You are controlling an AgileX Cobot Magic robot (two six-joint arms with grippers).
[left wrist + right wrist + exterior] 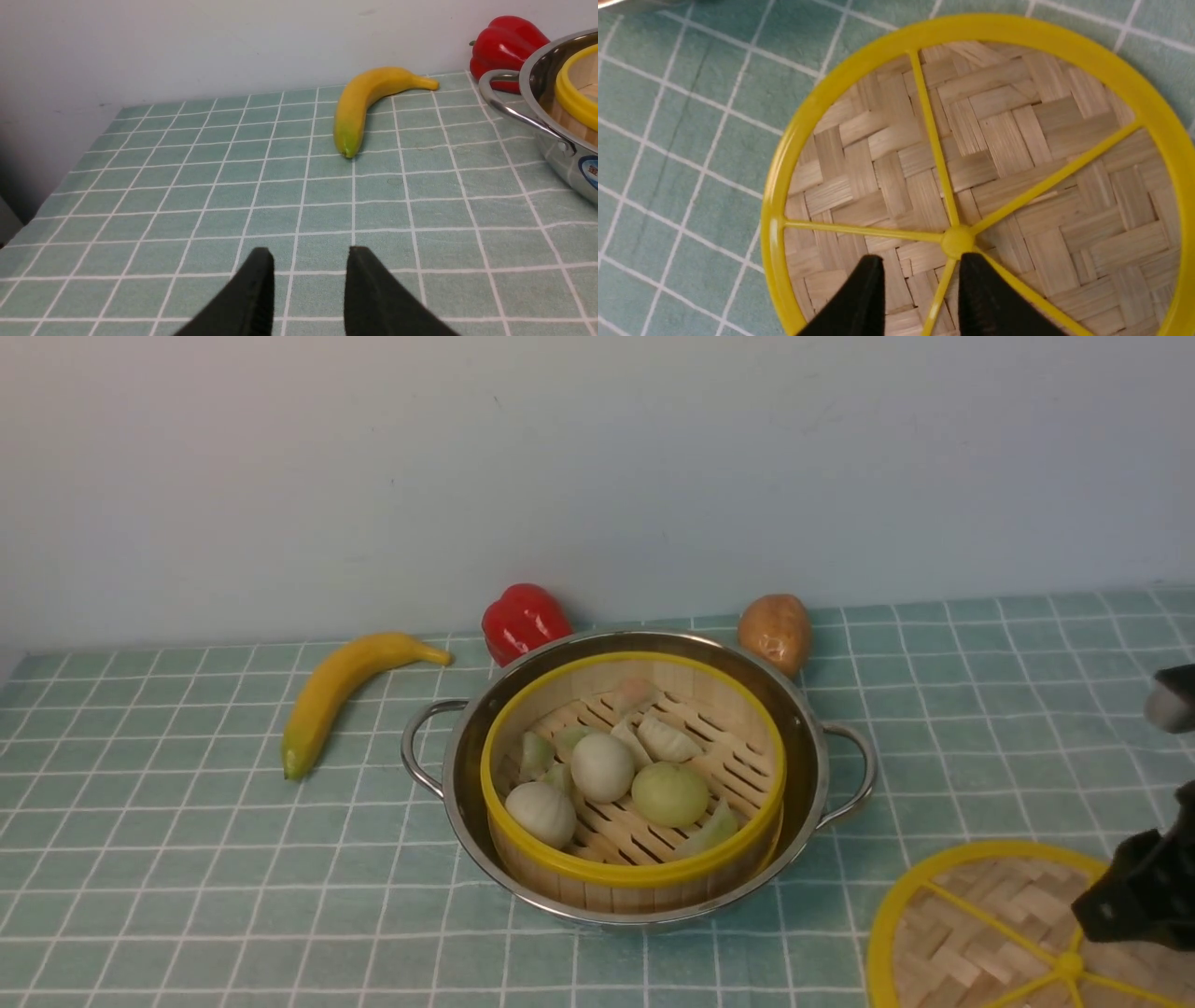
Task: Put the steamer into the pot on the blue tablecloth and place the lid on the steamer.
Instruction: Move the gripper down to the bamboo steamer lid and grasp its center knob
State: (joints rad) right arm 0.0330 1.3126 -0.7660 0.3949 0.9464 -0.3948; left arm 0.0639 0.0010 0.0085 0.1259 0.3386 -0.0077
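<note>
Halfway there: right end effector (920, 263) poised over the lid (994, 140), steamer (635, 875) already in the pot (464, 756).
Its jaws stand apart and empty, the lid's centre knob (956, 240) just ahead of the tips. The lid lies flat on the blue tablecloth (187, 859), the pot off to the end effector's left. The left end effector (308, 256), likewise apart and empty, hangs over bare cloth. Lidding remains.
</note>
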